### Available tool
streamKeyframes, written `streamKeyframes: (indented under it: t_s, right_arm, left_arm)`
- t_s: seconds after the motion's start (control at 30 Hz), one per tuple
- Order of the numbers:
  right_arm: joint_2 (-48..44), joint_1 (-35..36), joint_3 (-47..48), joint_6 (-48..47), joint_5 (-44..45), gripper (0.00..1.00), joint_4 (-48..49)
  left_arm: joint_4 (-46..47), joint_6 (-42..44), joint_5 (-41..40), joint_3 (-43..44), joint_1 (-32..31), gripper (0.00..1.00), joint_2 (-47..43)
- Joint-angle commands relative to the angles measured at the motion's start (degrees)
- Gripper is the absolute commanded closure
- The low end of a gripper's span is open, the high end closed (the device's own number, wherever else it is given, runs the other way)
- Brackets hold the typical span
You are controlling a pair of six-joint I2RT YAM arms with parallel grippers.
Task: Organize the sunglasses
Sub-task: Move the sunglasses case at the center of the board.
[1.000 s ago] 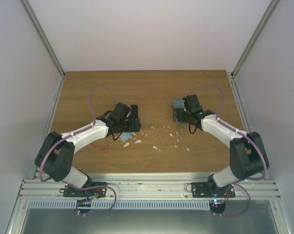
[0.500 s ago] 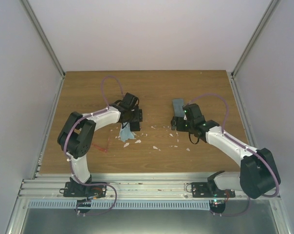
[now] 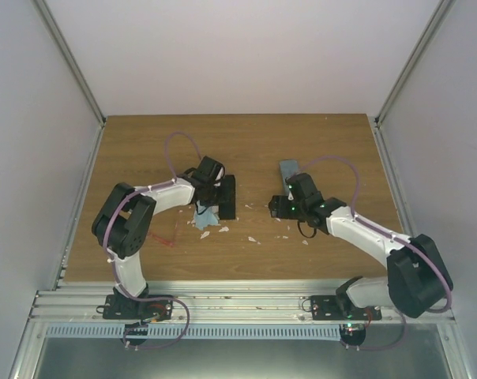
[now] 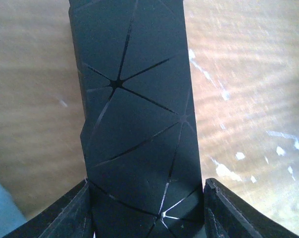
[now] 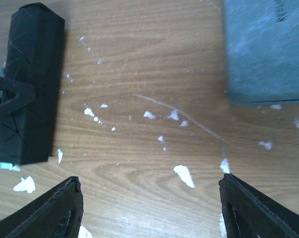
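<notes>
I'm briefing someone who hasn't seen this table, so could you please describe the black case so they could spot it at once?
On the wooden table, look left of centre, where the left arm's fingers straddle an oblong black case. Unlike the grey-blue case over by the right arm, it is black and scored with fine lines into angular facets.

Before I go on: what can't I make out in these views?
- Sunglasses: in no view.
- Left gripper on the black case: jaws flank it; contact unclear, left wrist view's bottom edge cuts them.
- Grey case: right wrist view, cut by the top and right edges.
- Blue cloth: top view, partly under the left arm.
</notes>
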Motion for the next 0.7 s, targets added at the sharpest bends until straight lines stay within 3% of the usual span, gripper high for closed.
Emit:
streamKeyframes:
  t_s: [0.0,0.23,0.4,0.5,0.67]
  right_arm:
    - [2.25,3.49,0.27,1.97,-0.15,0.26,2.01]
    - [4.85,9.92,0.49,2.73,0.49,0.26,2.71]
    - [5.26,14.44,-0.17,4.44,2.68,0.22,3.36]
    - [6.67,17.05,0.64,5.66,3.98,0.2,3.17]
    - [13.17,22.13,7.27,8.0,9.23,0.16,0.35]
  left_arm:
    - [3.7,-3.0,9.75,-5.07,-2.38,0.44,-2.91]
    - [9.21,-7.95,17.19,-11.8,-4.74,0.34,-8.29]
    - [9.16,-8.48,17.61,-12.84,-4.69,0.28,-12.42]
    - [8.38,-8.65,15.18,-13.88,-4.63,0.28,-15.66]
    - [5.77,-11.26,3.43,-18.71,-2.35,0.32,-23.03]
